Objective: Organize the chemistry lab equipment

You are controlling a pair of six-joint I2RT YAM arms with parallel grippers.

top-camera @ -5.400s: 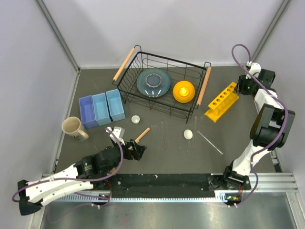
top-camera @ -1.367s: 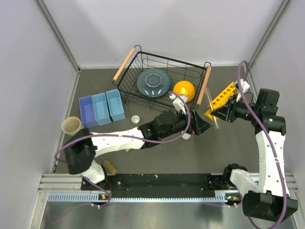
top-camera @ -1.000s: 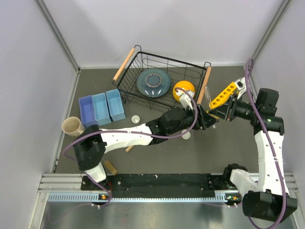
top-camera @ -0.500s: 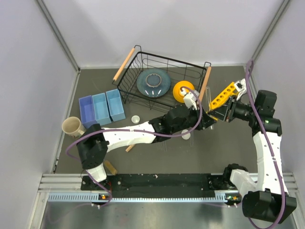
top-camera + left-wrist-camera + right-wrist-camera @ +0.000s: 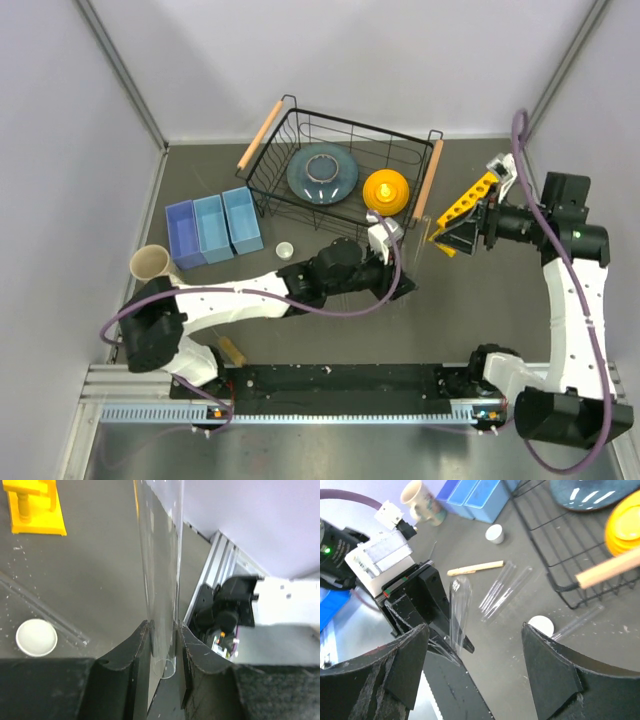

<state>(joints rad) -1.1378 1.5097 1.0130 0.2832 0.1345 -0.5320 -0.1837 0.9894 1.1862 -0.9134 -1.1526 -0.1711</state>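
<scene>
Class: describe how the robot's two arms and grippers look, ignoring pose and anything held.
The left arm and right arm have white shells, black joints and a purple cable looping along each. The left gripper and right gripper have black, wedge-shaped fingers.

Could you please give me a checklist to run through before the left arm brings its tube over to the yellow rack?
1. Clear tube held by the left gripper: ok, pinched between both fingers.
2. Rounded end leading: ok, the open rim looks to sit by the fingers and the far tip looks closed.
3. Tube orientation: ok, it stands roughly upright in the right wrist view.
4. Tube lined up over a hole of the yellow rack: not ok, the rack is off to one side.
5. Right gripper steadying the rack: not ok, its fingers are open and empty.
6. Rack sitting flat on the table: ok, it stands on its base.
</scene>
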